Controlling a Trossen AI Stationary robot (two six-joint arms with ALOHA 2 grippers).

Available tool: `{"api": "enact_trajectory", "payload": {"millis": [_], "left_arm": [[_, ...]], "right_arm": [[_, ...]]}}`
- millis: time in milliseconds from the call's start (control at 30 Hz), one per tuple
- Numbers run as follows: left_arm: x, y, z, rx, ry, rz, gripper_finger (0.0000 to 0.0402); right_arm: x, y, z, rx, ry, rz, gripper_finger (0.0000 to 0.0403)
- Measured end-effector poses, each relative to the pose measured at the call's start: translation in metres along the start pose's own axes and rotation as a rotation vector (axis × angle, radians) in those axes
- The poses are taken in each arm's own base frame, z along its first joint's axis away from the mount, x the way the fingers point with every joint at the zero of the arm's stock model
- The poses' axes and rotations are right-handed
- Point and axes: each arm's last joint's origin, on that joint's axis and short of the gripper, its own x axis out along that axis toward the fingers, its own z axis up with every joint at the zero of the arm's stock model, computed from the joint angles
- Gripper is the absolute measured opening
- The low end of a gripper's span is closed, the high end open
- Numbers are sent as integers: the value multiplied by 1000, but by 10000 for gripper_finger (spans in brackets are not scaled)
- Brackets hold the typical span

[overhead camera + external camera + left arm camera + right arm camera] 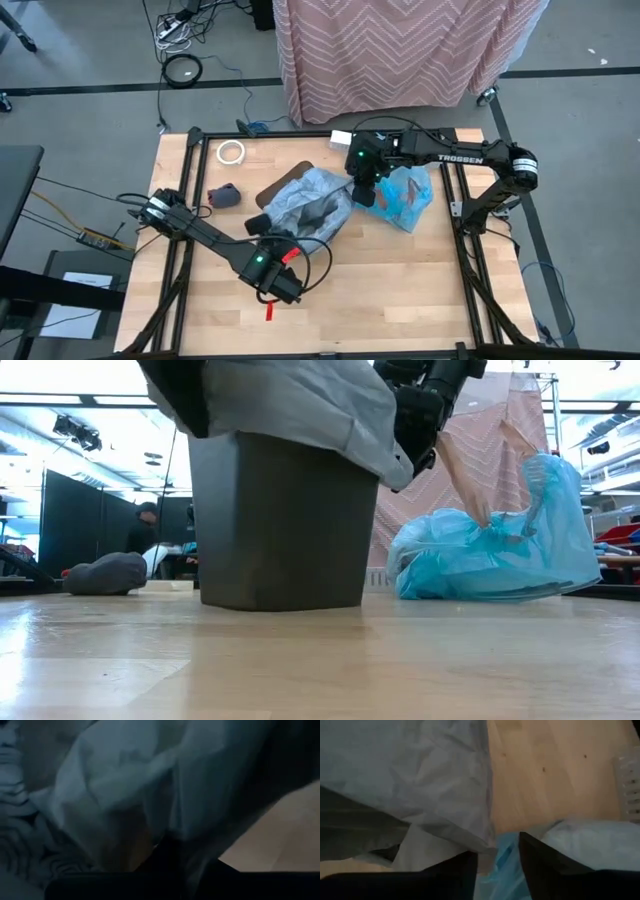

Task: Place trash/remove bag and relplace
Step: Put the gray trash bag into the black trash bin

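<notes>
At the centre of the high view a dark grey plastic bin (290, 190) is standing on the pale wooden surface (400, 290), and a crumpled grey-white plastic liner bag (315, 205) is draping over its rim. Just right of it, a full translucent blue plastic bag (408, 197) is lying on the surface, bunched and apart from the bin; the trash itself is not showing loose anywhere, so it is probably sitting inside that blue bag.

The left end effector (268, 228) is reaching in from the lower left and pinching the liner's near edge, its fingers closed on the film. The right end effector (362, 192) is hovering between bin and blue bag at the liner's right edge; its fingers (455, 875) are standing partly apart with nothing clearly between them.

Judging from this, the collecting and bag removal are looking finished, and the replacement is under way: the new liner is sitting loosely and unevenly, so spreading and seating it around the rim is what remains.
</notes>
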Motion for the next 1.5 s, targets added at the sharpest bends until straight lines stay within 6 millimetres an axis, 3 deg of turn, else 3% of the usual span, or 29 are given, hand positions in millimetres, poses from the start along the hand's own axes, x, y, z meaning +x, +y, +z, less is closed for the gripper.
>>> {"api": "enact_trajectory", "payload": {"millis": [133, 300, 700, 867, 1000, 1200, 1500], "left_arm": [[0, -5, 3, -3, -16, -48, 24], [-4, -1, -3, -14, 32, -43, 44], [-25, -4, -24, -17, 25, -55, 91], [-36, -4, -23, -59, -134, -5, 99], [-44, -3, -20, -130, -170, -21, 106], [-51, -1, -16, -101, -148, -65, 127], [-63, 1, -11, -35, -112, -156, 210]], "right_arm": [[0, 0, 0, 13, 3, 3, 155], [-3, 1, 0, 13, -6, 36, 164], [-49, 4, -5, -19, -152, 77, 178], [-65, 6, -3, -43, -258, 110, 185], [-67, 9, -1, -42, -286, 163, 192], [-65, 12, 4, -85, -315, 219, 220], [-64, 23, 14, -145, -409, 254, 269]]}}
